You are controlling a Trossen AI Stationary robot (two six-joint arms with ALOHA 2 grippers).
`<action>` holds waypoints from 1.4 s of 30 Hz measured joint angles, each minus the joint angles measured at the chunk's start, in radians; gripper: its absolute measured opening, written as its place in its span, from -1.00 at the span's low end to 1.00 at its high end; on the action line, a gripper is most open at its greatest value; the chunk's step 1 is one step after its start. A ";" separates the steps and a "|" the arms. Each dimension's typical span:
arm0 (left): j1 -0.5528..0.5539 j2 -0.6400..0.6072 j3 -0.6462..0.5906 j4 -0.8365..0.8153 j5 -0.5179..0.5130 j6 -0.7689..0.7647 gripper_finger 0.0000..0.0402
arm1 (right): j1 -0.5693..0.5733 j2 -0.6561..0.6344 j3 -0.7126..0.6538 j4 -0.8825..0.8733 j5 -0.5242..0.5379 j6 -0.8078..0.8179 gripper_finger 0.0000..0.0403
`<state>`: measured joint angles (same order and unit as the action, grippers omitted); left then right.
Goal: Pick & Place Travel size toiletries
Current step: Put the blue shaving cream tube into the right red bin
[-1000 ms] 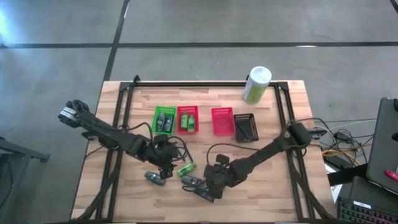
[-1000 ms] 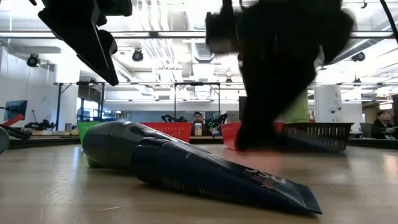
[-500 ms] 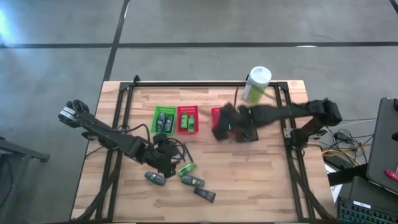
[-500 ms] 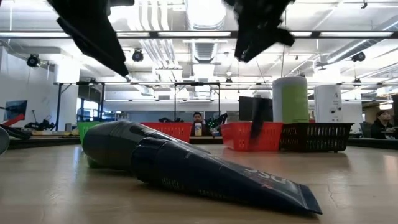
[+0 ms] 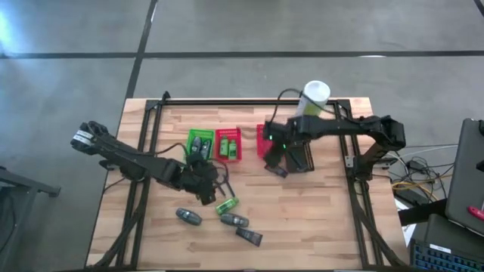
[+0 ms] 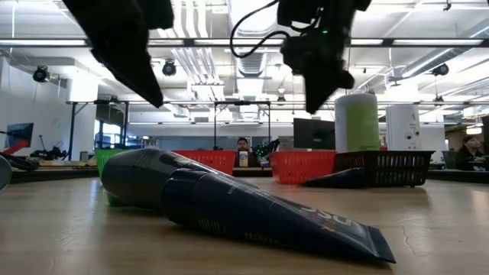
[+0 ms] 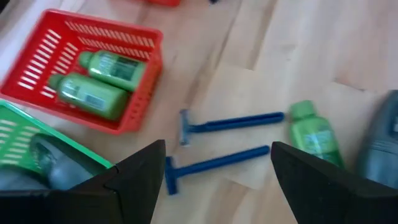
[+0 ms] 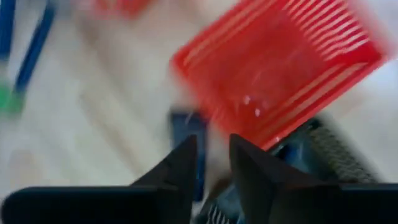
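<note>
Wooden slatted table (image 5: 318, 204) on a dark frame, set on a grey concrete floor (image 5: 242, 45). Beyond it in the low view, a bright room with ceiling strip lights and seated people far off.

Tall white-and-green canister (image 5: 311, 103) upright at the far edge. In front of it, a row of four small baskets: green basket (image 5: 200, 144) with grey oval bottles, red basket (image 7: 87, 74) holding two green tubes (image 7: 99, 79) side by side, a second red basket (image 8: 283, 68) looking empty, and a dark mesh basket (image 5: 302, 154) with dark contents too small to tell.

Right gripper (image 5: 277, 153) over the near edge of the second red basket and the dark basket, fingers (image 8: 180, 171) close together with only a narrow gap, nothing between them. Dark flat tube (image 5: 276, 169) on the wood just in front of those baskets, just beside that gripper and apart from it.

Left gripper (image 5: 203, 181) well above the table in front of the green basket, fingers (image 7: 140, 180) spread wide and empty. Two blue razors (image 7: 227, 140) on the wood between those fingers in the wrist view, a loose green tube (image 5: 225, 205) just beyond them.

Nearer the front edge, a grey oval bottle (image 5: 188, 217), another grey bottle (image 5: 234, 221), and a second dark flat tube (image 5: 249, 236), all well apart from both grippers.
</note>
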<state>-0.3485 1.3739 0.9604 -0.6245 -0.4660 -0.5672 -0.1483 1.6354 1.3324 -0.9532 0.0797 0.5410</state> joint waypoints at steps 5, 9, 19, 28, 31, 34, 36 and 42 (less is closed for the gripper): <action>0.100 0.000 0.002 0.015 0.087 0.068 0.47 | 0.083 -0.004 -0.068 -0.031 -0.105 -0.058 -0.10; 0.142 0.000 0.001 0.039 0.144 0.111 0.47 | 0.103 0.038 -0.119 -0.027 -0.111 -0.066 0.27; 0.158 0.000 0.002 0.059 0.210 0.147 0.46 | 0.125 0.214 -0.093 0.000 -0.127 -0.040 0.64; 0.158 0.000 0.005 0.056 0.249 0.137 0.46 | 0.129 0.201 -0.057 -0.022 -0.081 -0.022 0.47; 0.158 0.000 0.003 0.056 0.249 0.139 0.46 | 0.128 0.215 -0.076 -0.024 -0.083 -0.025 0.44; 0.158 0.000 0.002 0.056 0.249 0.140 0.46 | 0.130 0.245 -0.096 -0.006 -0.087 -0.041 0.44; 0.158 0.000 0.002 0.056 0.249 0.140 0.46 | 0.131 0.265 -0.103 0.001 -0.080 -0.049 0.46; 0.158 0.000 0.002 0.054 0.249 0.141 0.46 | 0.128 0.299 -0.106 0.024 -0.135 -0.096 0.49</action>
<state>-0.1905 1.3735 0.9627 -0.5701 -0.2173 -0.4263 -0.0204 1.9346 1.2263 -0.9290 -0.0553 0.4452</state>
